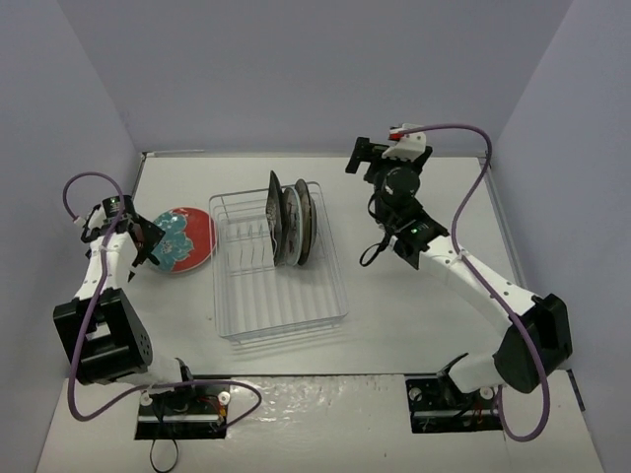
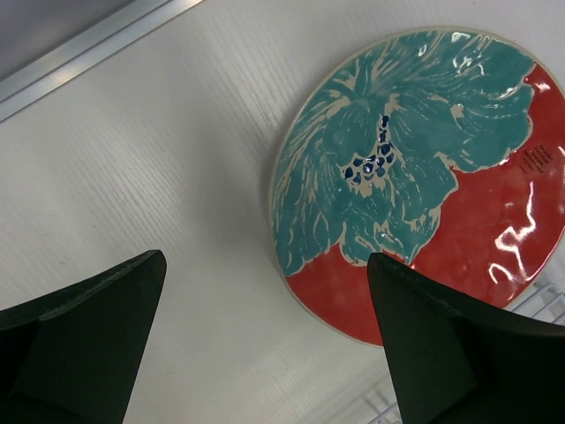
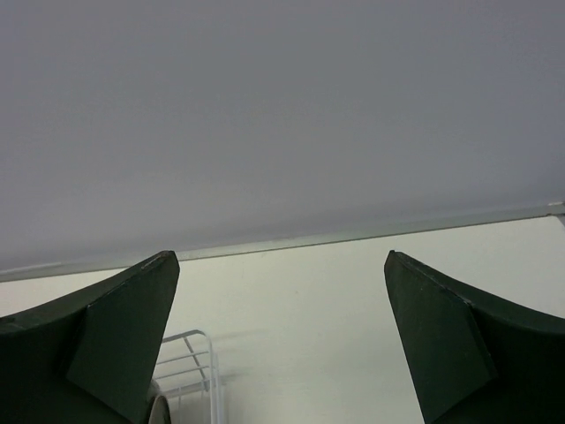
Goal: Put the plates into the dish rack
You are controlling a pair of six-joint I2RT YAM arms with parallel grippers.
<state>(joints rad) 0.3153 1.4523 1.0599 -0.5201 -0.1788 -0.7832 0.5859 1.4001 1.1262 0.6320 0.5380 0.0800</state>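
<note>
The left gripper (image 2: pixel 265 263) hovers wide apart and empty at the red plate's (image 2: pixel 415 168) edge, beside the dish rack (image 1: pixel 281 301). The right gripper (image 3: pixel 281 258) gapes empty too, and three plates (image 1: pixel 292 223) stand racked.

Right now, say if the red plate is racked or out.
Out: the red plate lies flat on the table, left of the rack.

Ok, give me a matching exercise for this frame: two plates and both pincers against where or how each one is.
Things:
1 red plate with teal flower
2 black square plate
3 left pincer
4 right pincer

States:
A open, facing the back wall
B upright in the dish rack
C flat on the table
D open, beside a plate lying flat

Pairs: 1-C, 2-B, 3-D, 4-A
</note>
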